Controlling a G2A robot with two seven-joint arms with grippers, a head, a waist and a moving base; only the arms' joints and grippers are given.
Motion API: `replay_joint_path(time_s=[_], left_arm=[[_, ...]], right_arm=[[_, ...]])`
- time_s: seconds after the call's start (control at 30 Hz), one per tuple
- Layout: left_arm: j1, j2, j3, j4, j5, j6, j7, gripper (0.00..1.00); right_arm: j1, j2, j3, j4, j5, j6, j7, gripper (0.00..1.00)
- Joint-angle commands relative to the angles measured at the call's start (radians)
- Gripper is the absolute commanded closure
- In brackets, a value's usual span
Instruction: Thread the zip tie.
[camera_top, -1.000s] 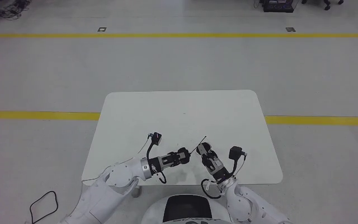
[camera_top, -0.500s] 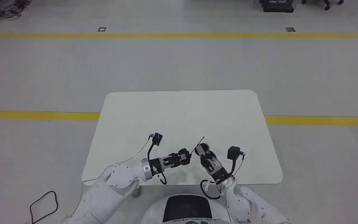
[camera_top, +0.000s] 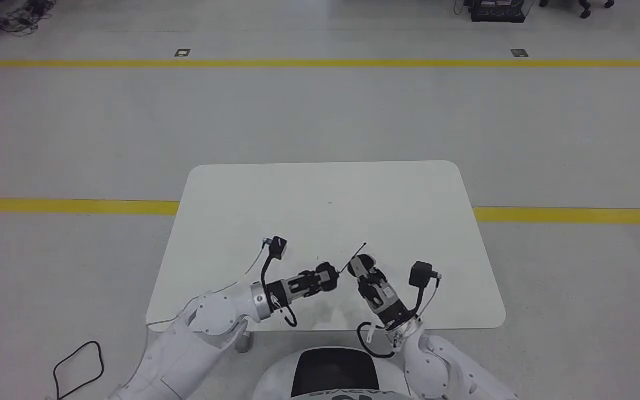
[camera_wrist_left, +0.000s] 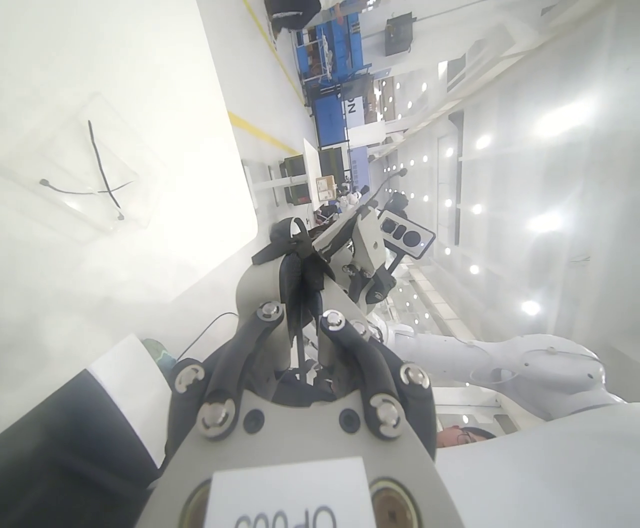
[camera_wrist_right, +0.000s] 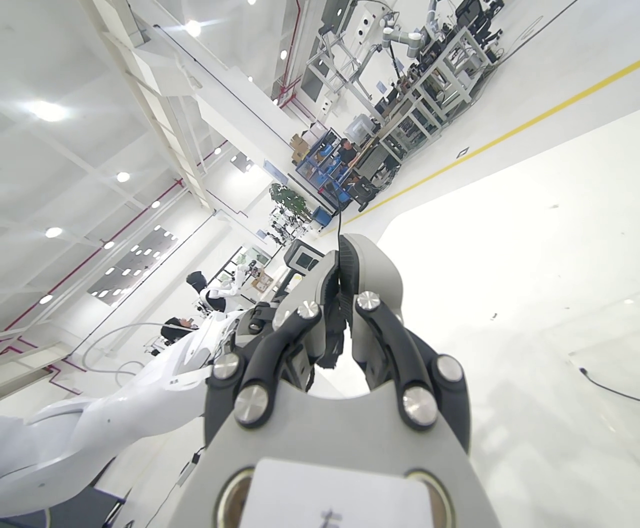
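The two grippers meet above the table's front edge. My left gripper (camera_top: 326, 276) (camera_wrist_left: 300, 272) is shut on the black zip tie (camera_wrist_left: 294, 239), a small loop of which sticks out past its fingertips. My right gripper (camera_top: 357, 267) (camera_wrist_right: 340, 267) is shut on the same zip tie (camera_wrist_right: 339, 225), and the knobbed head end pokes out beyond its fingers toward the table's middle. In the left wrist view the right gripper sits just behind the left fingertips, almost touching them.
The white table (camera_top: 320, 200) stretches away behind the grippers. A clear flat tray (camera_wrist_left: 75, 150) holding spare black zip ties (camera_wrist_left: 100, 165) shows on it in the wrist views. Yellow floor lines run beyond the table.
The left wrist barely moved. Both grippers stay shut and close together, the head end still pointing the same way.
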Motion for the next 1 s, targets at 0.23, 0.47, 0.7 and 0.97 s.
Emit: replay_joint_path(time_s=[0.23,0.47,0.7,0.97], left_arm=[[-0.001,-0.002,-0.011,0.001,-0.017,0.000,-0.003,1.00],[-0.005,-0.002,-0.011,-0.001,0.003,0.000,0.007,1.00],[0.032,0.002,-0.009,-0.062,0.223,0.000,0.102,1.00],[0.068,0.007,0.003,-0.089,0.307,0.000,0.243,1.00]], right_arm=[[-0.005,0.016,-0.005,-0.022,0.012,0.000,-0.018,1.00],[-0.005,0.016,-0.005,-0.022,0.012,0.000,-0.018,1.00],[-0.021,0.025,0.010,-0.041,-0.025,0.000,-0.039,1.00],[-0.020,0.054,-0.012,-0.050,-0.043,0.000,-0.091,1.00]])
